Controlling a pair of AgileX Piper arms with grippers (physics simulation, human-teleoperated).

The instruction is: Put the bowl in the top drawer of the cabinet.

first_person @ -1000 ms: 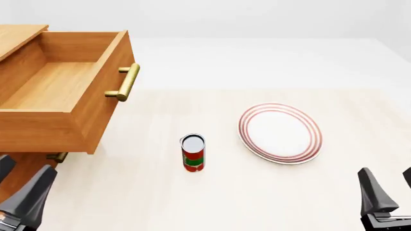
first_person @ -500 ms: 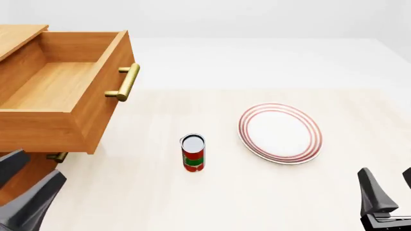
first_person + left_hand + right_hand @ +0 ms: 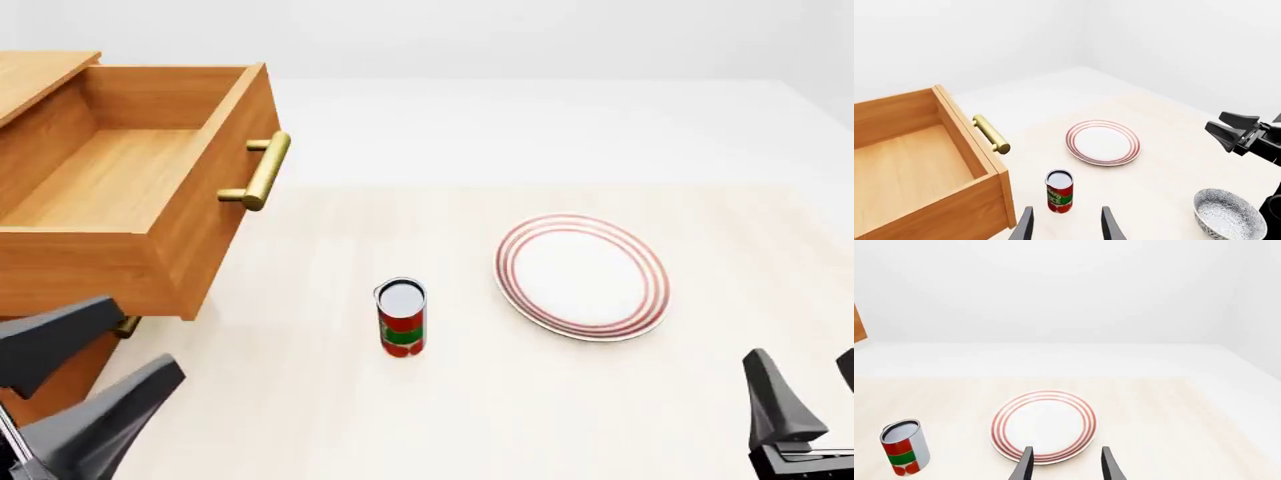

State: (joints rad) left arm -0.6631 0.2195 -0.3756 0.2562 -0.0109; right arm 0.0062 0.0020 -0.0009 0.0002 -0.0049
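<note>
The top drawer (image 3: 127,190) of the cabinet (image 3: 34,80) stands pulled out at the far left of the tabletop (image 3: 467,400), its wooden box bare inside and its brass bar handle (image 3: 260,170) facing right. The bowl (image 3: 1227,214) shows only in the left wrist view, sitting upright on the tabletop just beside the base of the right arm, nearer than the plate (image 3: 582,276) and well apart from the drawer. The red-ringed plate lies flat to the right of centre, and a red and green can (image 3: 402,317) stands upright to its left, between plate and drawer. The left pincer (image 3: 87,385) hangs at the near left below the drawer's front corner, its fingers spread wide and gripping nothing. The right pincer (image 3: 807,395) sits at the near right edge, its fingers likewise parted and empty, pointing toward the plate in its own wrist view.
</note>
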